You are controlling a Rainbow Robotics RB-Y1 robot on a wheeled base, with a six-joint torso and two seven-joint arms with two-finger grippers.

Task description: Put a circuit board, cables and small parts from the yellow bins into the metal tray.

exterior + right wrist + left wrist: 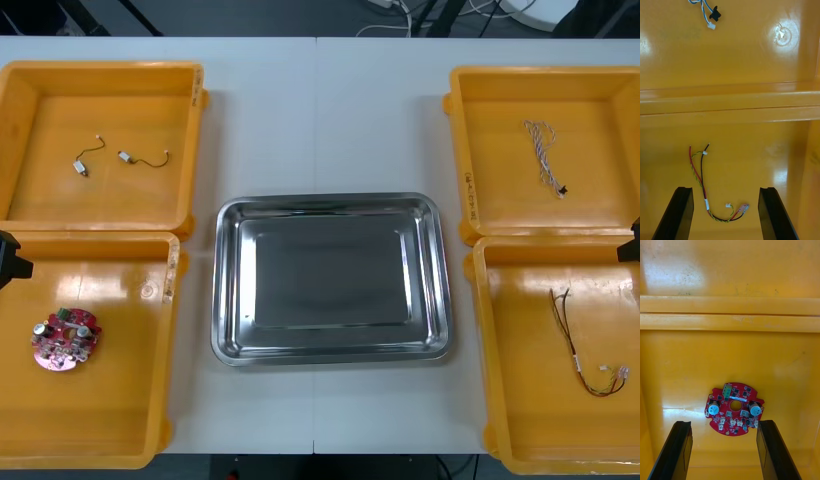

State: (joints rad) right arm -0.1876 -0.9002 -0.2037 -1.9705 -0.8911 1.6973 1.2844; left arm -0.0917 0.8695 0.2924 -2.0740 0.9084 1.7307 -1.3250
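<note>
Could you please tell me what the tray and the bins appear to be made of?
The metal tray looks like polished steel, perhaps stainless: mirror-bright, with crisp reflections. The yellow bins look like glossy moulded plastic: soft glare spots, rounded rims.

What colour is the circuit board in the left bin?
The circuit board is red; the left wrist view shows it best.

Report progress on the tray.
Done: nothing; the tray is bare. In hand: nothing gripped; the open left hand hovers over the circuit board, the open right hand over the red and yellow cable. Left: everything, including the blue and white cable and small parts.
</note>
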